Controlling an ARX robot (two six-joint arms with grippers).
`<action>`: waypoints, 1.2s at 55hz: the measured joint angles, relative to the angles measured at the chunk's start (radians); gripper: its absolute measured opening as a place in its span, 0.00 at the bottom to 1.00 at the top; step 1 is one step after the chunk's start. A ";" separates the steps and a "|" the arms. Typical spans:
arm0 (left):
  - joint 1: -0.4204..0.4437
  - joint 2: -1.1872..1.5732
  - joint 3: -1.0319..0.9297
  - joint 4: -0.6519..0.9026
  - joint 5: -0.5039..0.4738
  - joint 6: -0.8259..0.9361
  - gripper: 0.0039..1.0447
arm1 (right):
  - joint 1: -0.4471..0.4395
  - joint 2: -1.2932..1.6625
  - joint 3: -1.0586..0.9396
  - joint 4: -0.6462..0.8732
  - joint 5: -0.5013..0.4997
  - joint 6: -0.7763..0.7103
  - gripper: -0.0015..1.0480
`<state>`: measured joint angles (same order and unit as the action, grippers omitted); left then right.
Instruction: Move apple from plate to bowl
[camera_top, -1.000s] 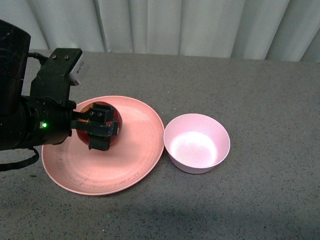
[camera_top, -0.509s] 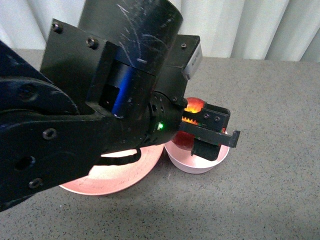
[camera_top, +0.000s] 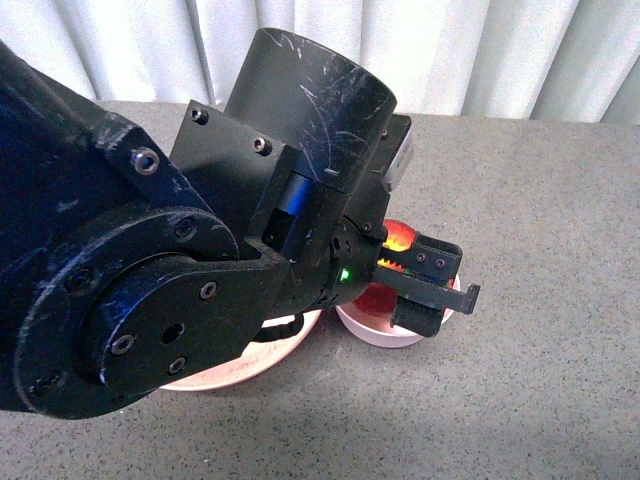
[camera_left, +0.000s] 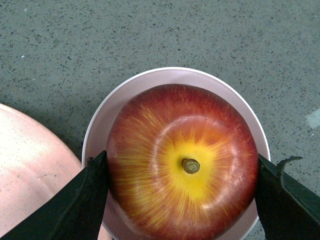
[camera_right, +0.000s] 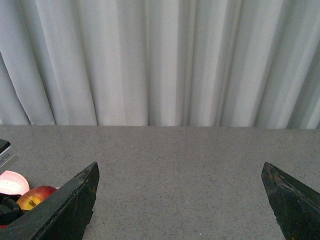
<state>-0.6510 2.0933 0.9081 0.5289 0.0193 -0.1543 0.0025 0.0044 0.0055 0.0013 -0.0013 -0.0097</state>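
In the front view, the left arm filled most of the frame and hid much of the plate (camera_top: 235, 365), of which only a salmon-pink strip showed below the arm. The left gripper (camera_top: 425, 283) was closed around the apple (camera_top: 397, 238), which was directly over the bowl (camera_top: 385, 332), just beside the plate on the grey table (camera_top: 540, 300).

In the left wrist view, the apple sat stem up, with its yellow patch facing the camera. The two black fingers (camera_left: 82, 200) pressed against its opposite sides. The bowl's pale rim ringed the fruit closely. Whether the apple rested on the bowl's bottom or hung just inside it could not be told. The edge of the plate lay close beside the bowl.

In the right wrist view, the right gripper (camera_right: 180, 172) was spread wide with nothing between its jaws. It was above bare table, facing a white curtain (camera_right: 150, 60). The apple showed small at the frame's edge, well away from this gripper.
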 joint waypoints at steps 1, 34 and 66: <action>0.000 0.004 0.002 0.000 -0.002 0.005 0.70 | 0.000 0.000 0.000 0.000 0.000 0.000 0.91; 0.089 -0.183 -0.160 0.129 -0.088 0.002 0.94 | 0.000 0.000 0.000 0.000 0.000 0.000 0.91; 0.368 -0.851 -0.653 0.077 -0.148 -0.003 0.94 | 0.000 0.000 0.000 0.000 0.000 0.000 0.91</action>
<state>-0.2829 1.2427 0.2550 0.6060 -0.1284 -0.1577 0.0025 0.0044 0.0055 0.0013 -0.0010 -0.0097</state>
